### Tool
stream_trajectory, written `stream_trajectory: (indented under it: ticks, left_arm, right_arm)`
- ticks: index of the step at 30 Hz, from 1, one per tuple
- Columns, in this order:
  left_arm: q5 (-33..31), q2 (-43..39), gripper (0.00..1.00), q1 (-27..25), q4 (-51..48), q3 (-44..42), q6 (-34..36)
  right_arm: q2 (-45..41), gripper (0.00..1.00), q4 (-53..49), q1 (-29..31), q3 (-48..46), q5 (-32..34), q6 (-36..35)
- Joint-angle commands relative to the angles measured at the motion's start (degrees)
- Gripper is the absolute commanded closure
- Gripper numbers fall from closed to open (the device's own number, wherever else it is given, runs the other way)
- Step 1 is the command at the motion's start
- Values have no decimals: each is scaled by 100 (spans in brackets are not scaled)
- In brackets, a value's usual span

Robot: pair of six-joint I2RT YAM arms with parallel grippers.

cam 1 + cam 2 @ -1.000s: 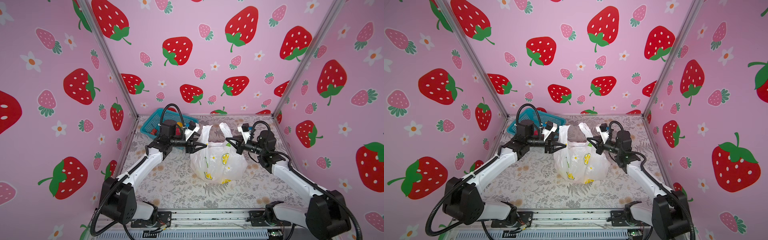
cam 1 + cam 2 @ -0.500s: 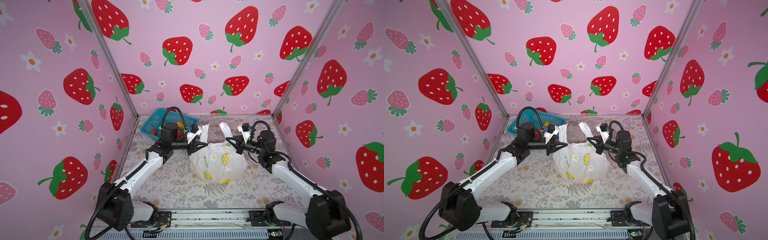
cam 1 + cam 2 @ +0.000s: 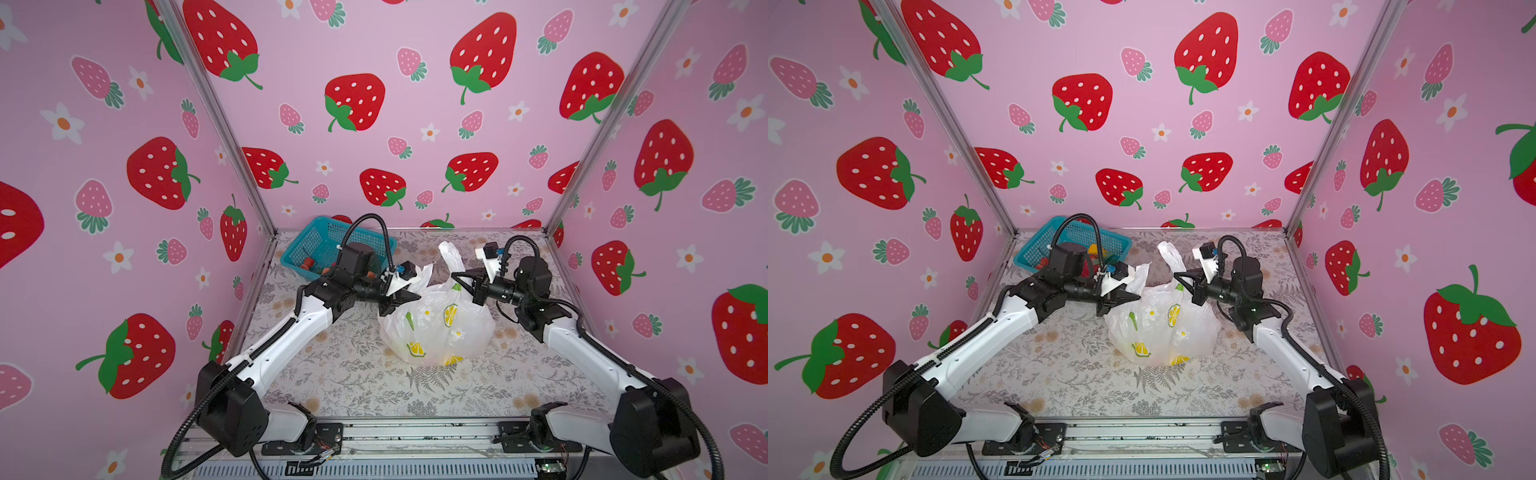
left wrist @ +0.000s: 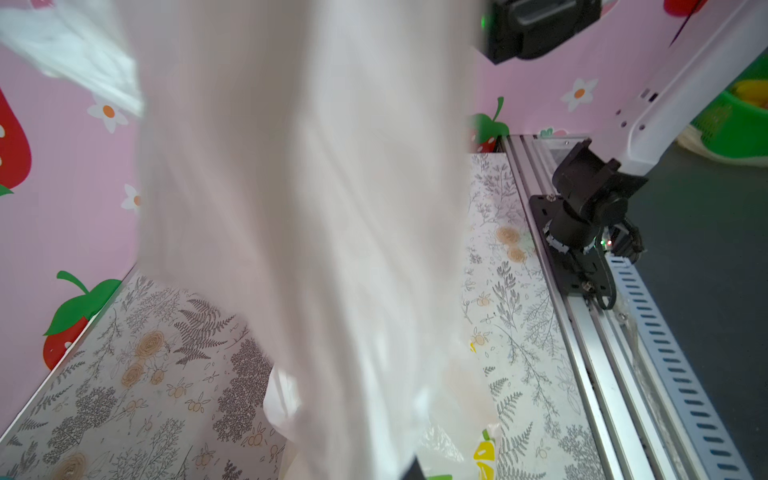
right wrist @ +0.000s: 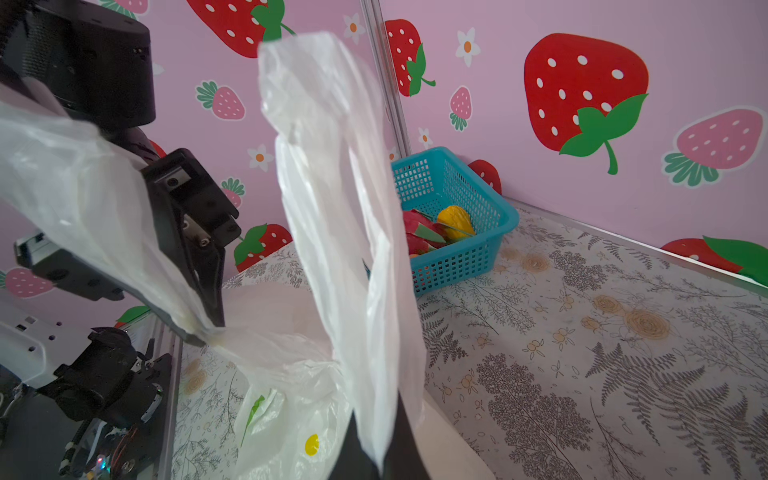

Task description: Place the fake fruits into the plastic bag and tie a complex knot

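Note:
The plastic bag (image 3: pixel 436 328) (image 3: pixel 1158 328) stands bulging mid-table, with its two handle strips apart and no knot in view. My left gripper (image 3: pixel 415 297) (image 3: pixel 1136 297) (image 4: pixel 390 473) is shut on the left handle (image 5: pixel 83 199), which fills the left wrist view. My right gripper (image 3: pixel 455 275) (image 3: pixel 1177 274) (image 5: pixel 379 453) is shut on the right handle (image 5: pixel 332 187), which rises upright between its dark fingers. Fake fruits lie in the teal basket: a yellow one (image 5: pixel 455 222) and a pink-red one (image 5: pixel 419 232). What the bag holds shows only dimly.
The teal mesh basket (image 3: pixel 328 241) (image 3: pixel 1034 255) (image 5: pixel 478 249) sits in the far-left corner, just behind my left arm. Pink strawberry walls close in the left, back and right sides. A metal rail (image 3: pixel 415 432) runs along the front edge.
My left gripper has closed on the bag's left handle and shifted slightly toward the bag. The right gripper has stayed shut on the right handle without moving.

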Motion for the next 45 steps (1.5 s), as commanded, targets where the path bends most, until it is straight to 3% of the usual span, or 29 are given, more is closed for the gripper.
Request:
stream_trajectory:
  ticks: [1, 5, 13, 20, 24, 26, 33, 35, 36, 41, 45]
  left_arm:
    - [-513, 351, 85, -234, -1169, 595, 951]
    - [-256, 485, 72, -220, -1186, 835, 755]
    - [898, -281, 41, 318, 356, -227, -189]
    - [1239, -556, 31, 631, 1345, -770, -1001]
    - [1207, -582, 30, 632, 2100, -1098, -1432]
    - [1157, -592, 34, 626, 2574, -1283, -1671]
    - [863, -738, 74, 633, 2806, -1495, -1561]
    - [852, -791, 78, 629, 2804, -1526, -1482]
    - [857, -801, 78, 631, 2803, -1537, -1465]
    - [894, -833, 57, 632, 2857, -1617, -1535]
    - [940, -855, 54, 631, 3056, -1679, -1713]
  right_arm:
    - [69, 100, -111, -31, 155, -128, 54]
    - [-4, 100, -140, -31, 98, -3, 22]
    - [-69, 100, -175, -34, 61, 16, -33]
    - [27, 100, -123, -40, 87, -34, -16]
    - [65, 100, -79, -39, 102, -38, 11]
    - [58, 100, -79, -35, 104, -40, 11]
    - [37, 100, -105, -40, 96, 15, -29]
    - [48, 100, -101, -41, 92, 16, -33]
    - [49, 100, -84, -40, 87, -4, -14]
    - [75, 100, -52, -40, 80, -28, 11]
    - [72, 100, -61, -40, 69, -20, -7]
